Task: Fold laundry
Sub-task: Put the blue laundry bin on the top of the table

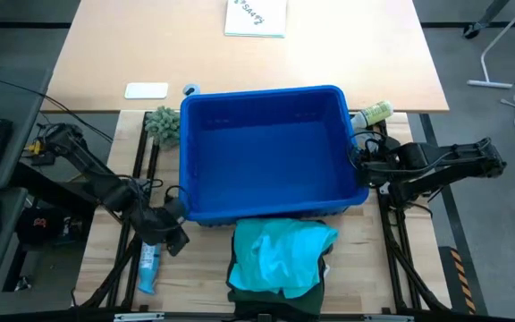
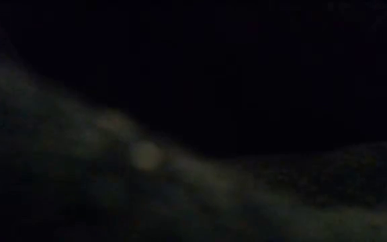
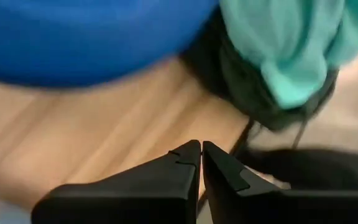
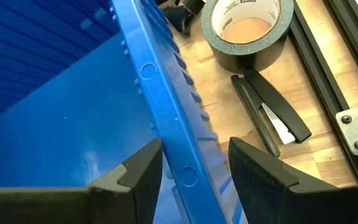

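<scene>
The laundry lies piled at the table's near edge, just in front of the blue bin [image 1: 266, 152]. It is a turquoise garment [image 1: 284, 250] crumpled on top of a dark green one [image 1: 271, 302]. The left wrist view shows the turquoise garment [image 3: 291, 43] and the dark green one [image 3: 241, 81] too. My left gripper [image 1: 175, 234] is shut and holds nothing. It hovers over bare wood to the left of the pile, by the bin's near left corner. My right gripper [image 4: 194, 171] is at the bin's right rim. The low view is dark and shows nothing. My right gripper holds the blue bin by the rim of its right wall [image 4: 188, 177]. One finger [image 4: 142, 174] is inside the bin and the other [image 4: 253, 174] is outside against the ribs. The fingers slant down from the table's right side. The bin stands on the table.
A blue-and-white tube [image 1: 147, 268] lies near my left gripper. A fuzzy green ball [image 1: 162, 123] sits by the bin's far left corner and a bottle [image 1: 374, 114] by its far right. A roll of black tape [image 4: 247, 28] and a black tool [image 4: 272, 115] lie right of the bin.
</scene>
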Tool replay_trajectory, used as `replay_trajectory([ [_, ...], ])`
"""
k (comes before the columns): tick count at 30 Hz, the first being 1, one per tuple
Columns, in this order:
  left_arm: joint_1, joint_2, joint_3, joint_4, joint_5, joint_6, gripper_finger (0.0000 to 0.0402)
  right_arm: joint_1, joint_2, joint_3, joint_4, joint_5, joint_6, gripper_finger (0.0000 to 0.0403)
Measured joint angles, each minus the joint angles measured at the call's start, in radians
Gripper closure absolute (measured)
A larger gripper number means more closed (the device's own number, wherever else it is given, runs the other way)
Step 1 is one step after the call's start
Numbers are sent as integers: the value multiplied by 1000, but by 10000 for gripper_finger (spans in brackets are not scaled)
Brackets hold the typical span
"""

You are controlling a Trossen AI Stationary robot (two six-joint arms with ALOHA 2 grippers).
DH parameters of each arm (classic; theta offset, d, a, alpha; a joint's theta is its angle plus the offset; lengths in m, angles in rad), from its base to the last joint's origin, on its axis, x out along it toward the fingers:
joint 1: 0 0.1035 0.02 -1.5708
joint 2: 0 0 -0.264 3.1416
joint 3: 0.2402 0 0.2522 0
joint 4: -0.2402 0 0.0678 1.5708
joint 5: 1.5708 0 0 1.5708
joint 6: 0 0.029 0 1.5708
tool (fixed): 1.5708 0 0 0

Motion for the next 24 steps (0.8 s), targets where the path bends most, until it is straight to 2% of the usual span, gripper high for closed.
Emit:
replay_trajectory([
  [7, 3, 3, 2, -15, -187, -94, 401, 0, 0, 0, 0, 8, 2, 238],
  [14, 37, -13, 3, -154, -211, -172, 401, 0, 0, 0, 3, 4, 3, 238],
  [20, 82, -61, 2, -252, -278, -210, 401, 0, 0, 0, 5, 0, 1, 238],
  [24, 112, -97, 2, -246, -279, -193, 401, 1, -3, 3, 17, -3, -36, 238],
])
